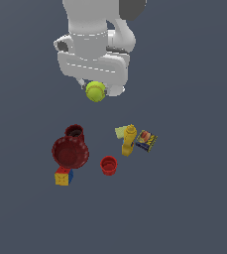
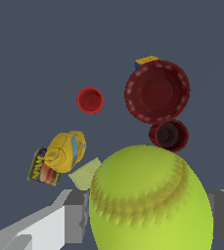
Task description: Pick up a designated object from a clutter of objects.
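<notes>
Matt ball w/ raised seams

The exterior view looks from high above, almost straight down, on the dark floor, and it stands far, so all things appear small; the arm enters at 12 o'clock. The wrist view looks down from the gripper, very near to the yellow-green ball, which fills the picture around 6 o'clock. Both views share the dark red bowl, the dark red mug, the red cup, the yellow bottle, the printed box and the colourful cube.
</notes>
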You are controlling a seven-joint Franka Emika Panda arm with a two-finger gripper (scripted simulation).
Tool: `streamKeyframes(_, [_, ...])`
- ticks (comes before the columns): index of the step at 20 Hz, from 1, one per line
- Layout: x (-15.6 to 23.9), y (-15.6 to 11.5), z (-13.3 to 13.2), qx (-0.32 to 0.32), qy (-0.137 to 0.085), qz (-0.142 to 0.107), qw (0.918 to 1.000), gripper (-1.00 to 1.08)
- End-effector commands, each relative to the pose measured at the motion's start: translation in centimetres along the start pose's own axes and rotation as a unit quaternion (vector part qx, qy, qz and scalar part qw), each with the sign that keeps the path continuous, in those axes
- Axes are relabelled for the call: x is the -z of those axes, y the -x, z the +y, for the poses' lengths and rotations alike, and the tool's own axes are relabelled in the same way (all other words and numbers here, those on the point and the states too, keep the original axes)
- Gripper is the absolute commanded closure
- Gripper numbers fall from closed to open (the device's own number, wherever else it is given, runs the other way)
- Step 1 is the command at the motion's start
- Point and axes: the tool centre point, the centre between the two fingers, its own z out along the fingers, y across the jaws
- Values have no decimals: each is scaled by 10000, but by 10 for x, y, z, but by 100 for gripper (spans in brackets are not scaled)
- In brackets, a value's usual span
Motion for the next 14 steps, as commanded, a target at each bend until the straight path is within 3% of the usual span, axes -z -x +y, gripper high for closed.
streamKeyframes(1, [15,-6,-2,0,0,2,10000,108])
streamKeyframes(14, [44,-19,-5,2,-3,0,10000,108])
